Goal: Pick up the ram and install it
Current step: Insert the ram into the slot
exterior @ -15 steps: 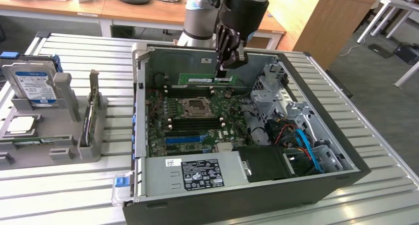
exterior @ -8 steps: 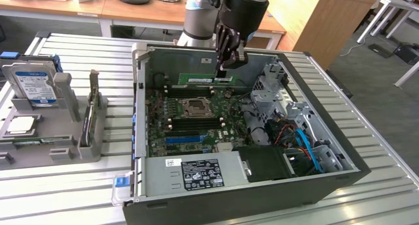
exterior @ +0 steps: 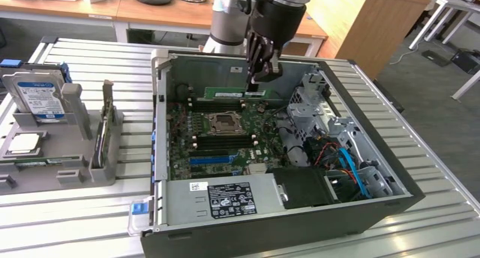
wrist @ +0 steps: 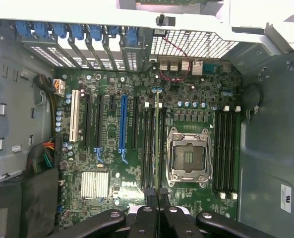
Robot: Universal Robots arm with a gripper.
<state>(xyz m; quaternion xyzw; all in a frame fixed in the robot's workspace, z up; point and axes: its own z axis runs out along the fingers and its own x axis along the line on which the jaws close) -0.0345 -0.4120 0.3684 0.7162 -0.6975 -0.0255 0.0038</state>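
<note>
Part of the ram [exterior: 225, 93] is hidden: the gripper [exterior: 257, 88] covers one end, its jaws clamped tight on the stick. In the wrist view the ram [wrist: 157, 144] shows edge-on, a thin pale line running out from the gripper [wrist: 157, 194], so its chips and label cannot be made out there. Whether its lower edge touches a slot I cannot tell.

There are two rams (one in the gripper, one in the grey tray at the left), one gripper, one CPU socket [wrist: 189, 156], one long blue slot [wrist: 123, 124] and one white slot [wrist: 76, 116]. Black memory slots [wrist: 225, 148] stand in two banks, one on either side of the socket; the number in each bank is hard to make out.

The ram is a narrow green stick, held level over the motherboard [exterior: 184, 151] inside the open computer case [exterior: 262, 230]. It sits toward the case's far wall in the exterior view, in line with the slot bank beside the socket.
</note>
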